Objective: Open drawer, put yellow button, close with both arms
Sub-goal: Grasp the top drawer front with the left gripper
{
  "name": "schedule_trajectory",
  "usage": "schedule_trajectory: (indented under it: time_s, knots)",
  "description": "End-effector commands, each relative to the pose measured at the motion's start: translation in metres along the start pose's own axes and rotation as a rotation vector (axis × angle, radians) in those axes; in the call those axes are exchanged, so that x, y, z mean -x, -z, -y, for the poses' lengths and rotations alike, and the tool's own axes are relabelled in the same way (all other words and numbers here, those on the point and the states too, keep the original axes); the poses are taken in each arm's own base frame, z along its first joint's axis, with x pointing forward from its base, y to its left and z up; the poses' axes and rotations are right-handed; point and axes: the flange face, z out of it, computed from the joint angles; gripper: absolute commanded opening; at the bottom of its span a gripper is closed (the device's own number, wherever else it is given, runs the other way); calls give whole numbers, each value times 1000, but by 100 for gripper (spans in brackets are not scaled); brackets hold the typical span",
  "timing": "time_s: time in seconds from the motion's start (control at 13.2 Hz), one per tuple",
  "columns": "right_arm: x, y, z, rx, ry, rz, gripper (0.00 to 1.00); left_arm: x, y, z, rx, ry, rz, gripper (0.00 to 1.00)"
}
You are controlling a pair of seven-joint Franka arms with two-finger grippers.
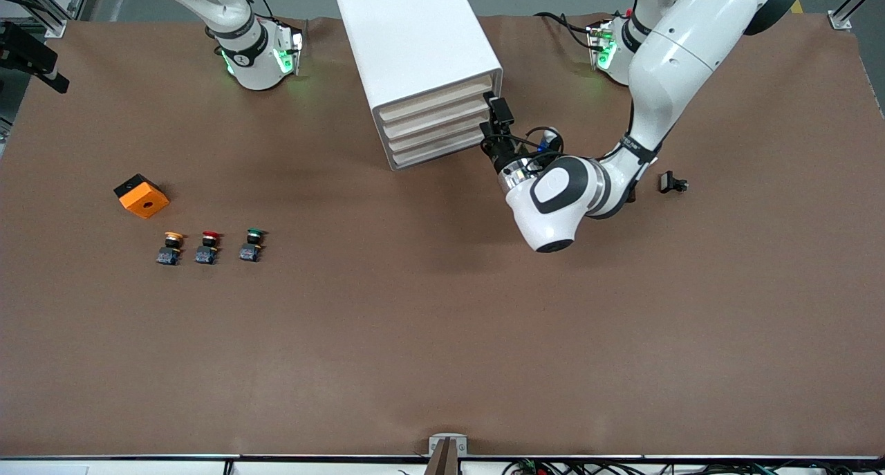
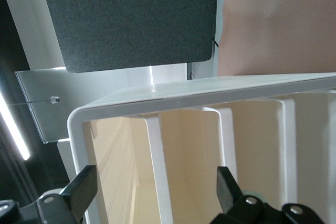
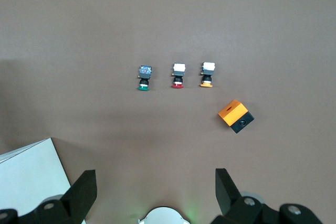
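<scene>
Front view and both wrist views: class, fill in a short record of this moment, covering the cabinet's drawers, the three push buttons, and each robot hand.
Drawers: all four cream-fronted drawers of the tall white box cabinet shut, top drawer included
Yellow button: on the brown table, in a row beside the red-capped button and green-capped button
Orange block: beside the row, toward the right arm's end
Left hand: open, at the drawer fronts
Right hand: open, waiting high above the table
</scene>
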Motion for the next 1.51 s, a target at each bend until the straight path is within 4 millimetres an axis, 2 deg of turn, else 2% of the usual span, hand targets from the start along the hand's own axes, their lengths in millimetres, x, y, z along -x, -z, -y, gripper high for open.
schedule_trajectory:
  time_s: [0.0, 0.15, 0.53, 0.6, 0.68, 0.83, 0.98, 1.06, 1.13, 1.21, 1.43]
  knots:
    - [2, 4, 1, 6, -11, 1, 100, 15, -10, 0, -27, 6, -18, 100]
    - [2, 4, 0, 6, -12, 1, 100, 19, -17, -1, -32, 24, -32, 80]
    - [3, 4, -3, 11, -20, 3, 100, 26, -32, -1, -36, 29, -59, 68]
    - [3, 5, -3, 11, -21, 1, 100, 27, -33, -1, -36, 29, -60, 61]
    - [3, 5, -5, 16, -25, 1, 100, 29, -37, 1, -37, 27, -68, 59]
    - [4, 4, -6, 15, -28, 4, 100, 31, -40, 1, -38, 24, -74, 58]
    - [3, 3, -8, 17, -30, 6, 100, 36, -52, 2, -40, 23, -95, 35]
    - [2, 2, -10, 16, -35, 9, 100, 37, -51, 0, -40, 23, -94, 19]
    - [-4, -7, -11, 17, -35, 29, 100, 37, -47, 1, -34, 21, -89, 7]
    - [-17, -24, -13, 23, -40, 67, 100, 36, -44, 0, -32, 21, -83, 4]
    - [-27, -35, -14, 98, -23, 86, 100, 37, -43, 0, -24, 19, -86, 4]
